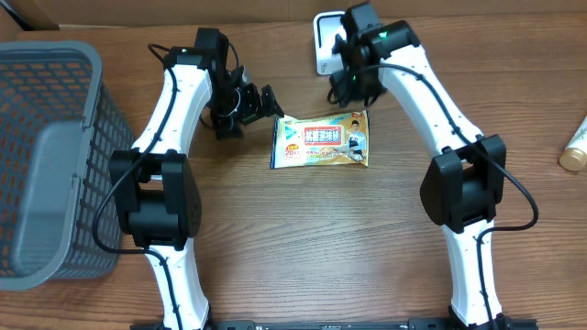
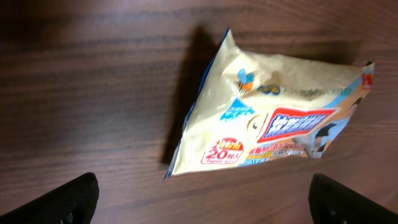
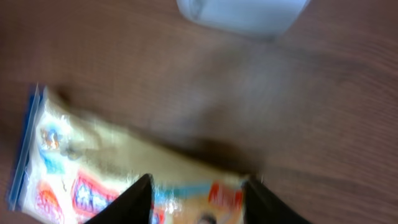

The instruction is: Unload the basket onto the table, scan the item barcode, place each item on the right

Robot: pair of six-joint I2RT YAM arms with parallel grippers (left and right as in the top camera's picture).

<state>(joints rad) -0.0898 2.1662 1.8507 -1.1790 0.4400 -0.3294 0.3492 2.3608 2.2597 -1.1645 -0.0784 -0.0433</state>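
Two white robot arms reach over a wooden counter [image 1: 303, 238], seen from above. At the far left stands a grey mesh basket [image 1: 46, 156]. Next comes the left arm [image 1: 170, 110]. The left jaws point right toward the packet and are spread wide with nothing between them, their black fingertips [image 2: 78, 199] sitting at the bottom corners of the wrist view. Just right of them, mid-counter, lies a flat cream packet of wipes [image 1: 321, 139], printed face up with red and blue lettering. Behind it, at the back edge, sits a white scanner [image 1: 323, 41]. The right jaws, at the end of the right arm [image 1: 431, 101], hang beside the scanner, over the packet's upper right corner. They are part way apart. The blurred wrist view shows the packet's edge below the gap, and I cannot tell whether they touch it. A pale bottle [image 1: 576, 147] lies at the far right edge.
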